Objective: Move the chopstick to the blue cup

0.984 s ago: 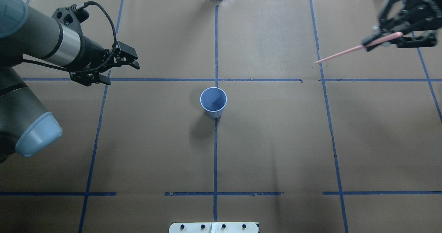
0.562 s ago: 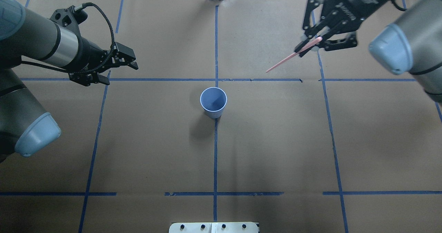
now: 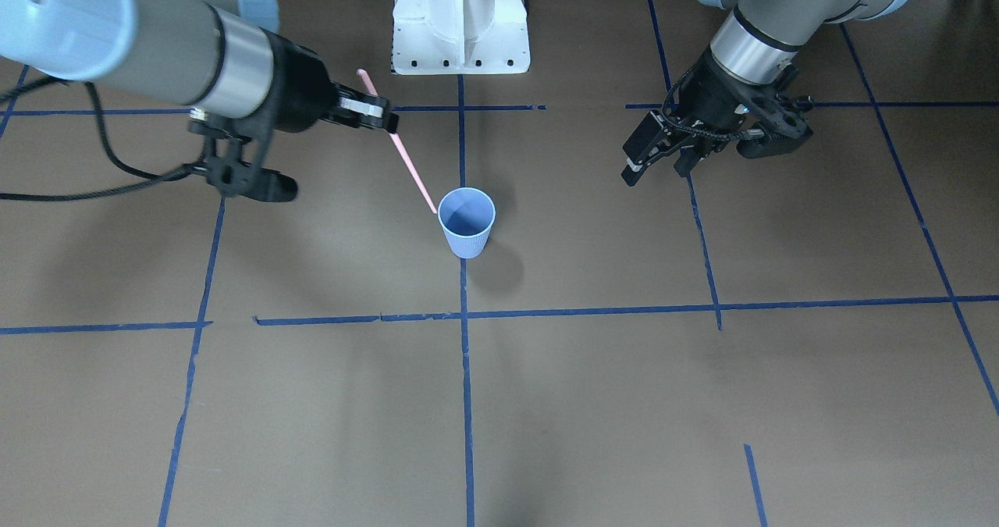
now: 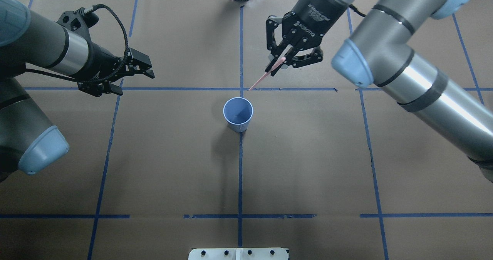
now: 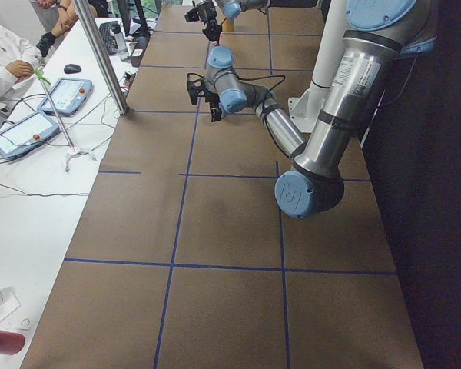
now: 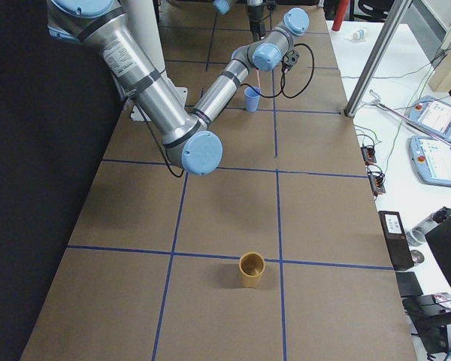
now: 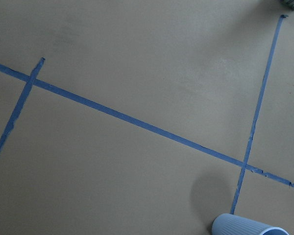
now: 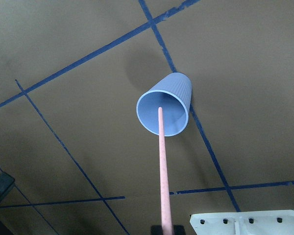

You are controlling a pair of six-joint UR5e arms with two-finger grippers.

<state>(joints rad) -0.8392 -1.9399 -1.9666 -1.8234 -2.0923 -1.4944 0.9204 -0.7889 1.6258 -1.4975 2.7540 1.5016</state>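
right gripper (image 4: 282,59): fingers clamped on the upper end of the chopstick (image 4: 265,75), carried in the air beyond the table's centre line.
chopstick: pale pink, slanting down from the fingers toward the blue cup (image 4: 239,127); in the right wrist view its tip lies over the open mouth, while in the front-facing view the tip sits just beside the rim. not yet inside, and how high the tip is above the rim cannot be told.
blue cup: upright on the centre tape line (image 4: 240,167), nothing in it.
left gripper (image 4: 134,83): fingers apart, holding nothing, hovering well apart from the cup on the robot's left.
change: a second ago the right gripper and stick hung at the far right edge of the overhead view. now they are close behind the cup. the slant of the stick looks steeper. left arm and cup unchanged.
meaning for the task: the carry appears nearly done. what remains is likely a small correction to centre the tip, a descent into the mouth, and a release. a light cup may tip if the stick strikes its wall.
count: chopsticks, one; blue cups, one; grippers, two; a brown cup (image 6: 251,268), one, far down the table in the right side view.
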